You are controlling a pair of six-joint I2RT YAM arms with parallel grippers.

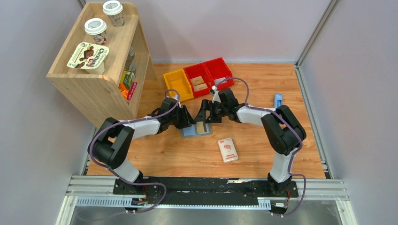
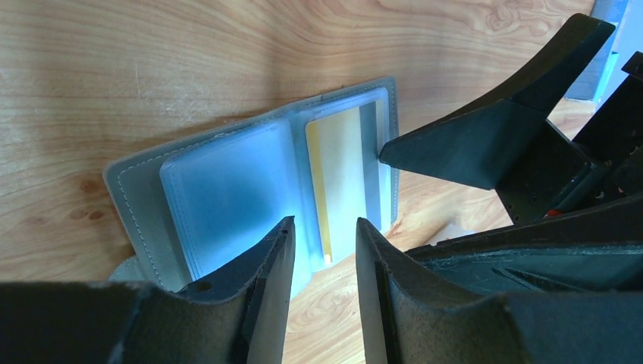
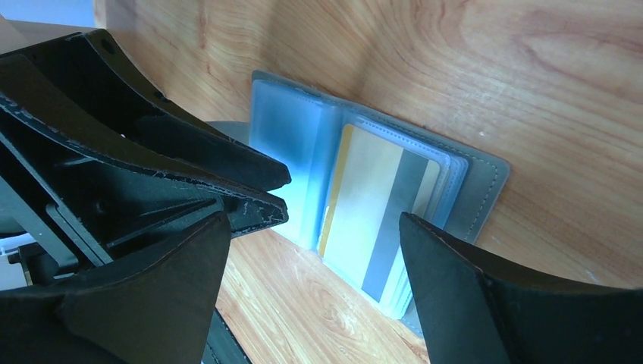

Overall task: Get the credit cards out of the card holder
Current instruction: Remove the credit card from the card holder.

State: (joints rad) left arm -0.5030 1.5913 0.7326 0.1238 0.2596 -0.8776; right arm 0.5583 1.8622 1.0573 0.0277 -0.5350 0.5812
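The grey card holder [image 1: 188, 131] lies open on the wooden table, pale blue-grey pockets up. A tan credit card [image 1: 202, 127] with a grey stripe sits in its right-hand pocket; more card edges show stacked under it. In the left wrist view the holder [image 2: 220, 189] and card [image 2: 341, 174] lie just past my left gripper [image 2: 322, 231], which is narrowly open and empty at the near edge. My right gripper [image 3: 312, 220] is wide open over the card [image 3: 371, 201] and holder [image 3: 288, 152]; one of its fingers [image 2: 470, 144] hovers over the holder's right edge.
A white-and-pink packet [image 1: 227, 150] lies near the front. A small blue object [image 1: 278, 100] is at the right. Yellow [image 1: 178, 84] and red bins [image 1: 209, 75] stand behind the grippers. A wooden shelf [image 1: 101, 61] with cups stands far left.
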